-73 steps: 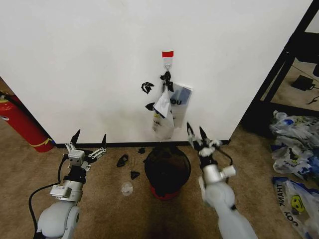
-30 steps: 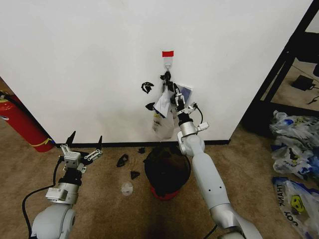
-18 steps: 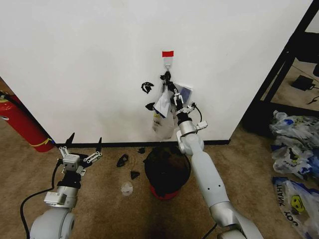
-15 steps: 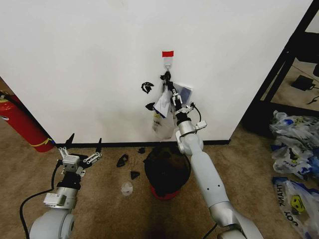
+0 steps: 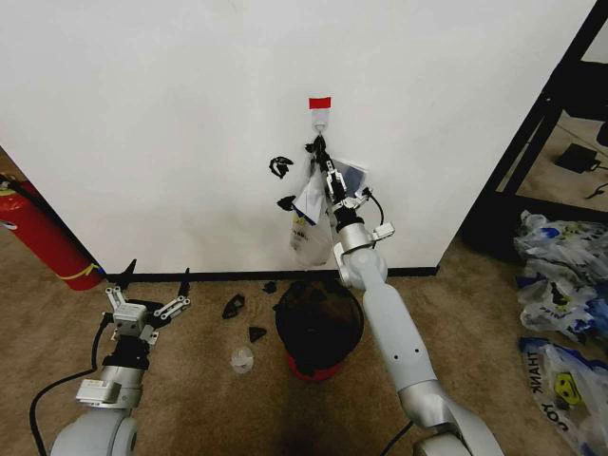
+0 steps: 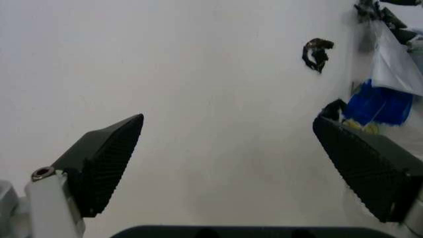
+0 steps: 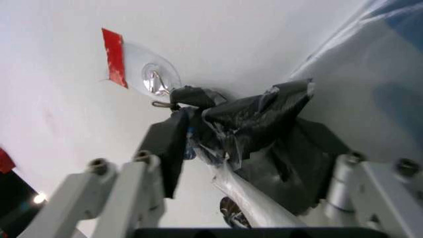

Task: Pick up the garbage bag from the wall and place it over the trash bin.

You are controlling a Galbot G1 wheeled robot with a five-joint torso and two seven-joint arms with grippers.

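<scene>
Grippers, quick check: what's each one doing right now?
Left gripper: open, empty, raised well above the floor.
Right gripper: raised at the hook, fingers straddling the top of the garbage bag; whether it has clamped cannot be told.

Garbage bag point(image 5: 312, 214) hangs on the wall point(image 5: 171, 123) from a hook point(image 5: 320, 121) just below a tape strip point(image 5: 319, 103), w/ the trash bin point(image 5: 319, 326) on the floor directly beneath the bag. Right gripper point(image 5: 324, 160) is up at the bag's top, fingers either side of its bunched neck just under the hook. Left gripper point(image 5: 152, 281) is held up, well left of the bin, well above the floor; fire extinguisher point(image 5: 38, 233) farther left of bin, shelving unit point(image 5: 541, 142) and loose bags point(image 5: 560, 285) to bin's right.
</scene>
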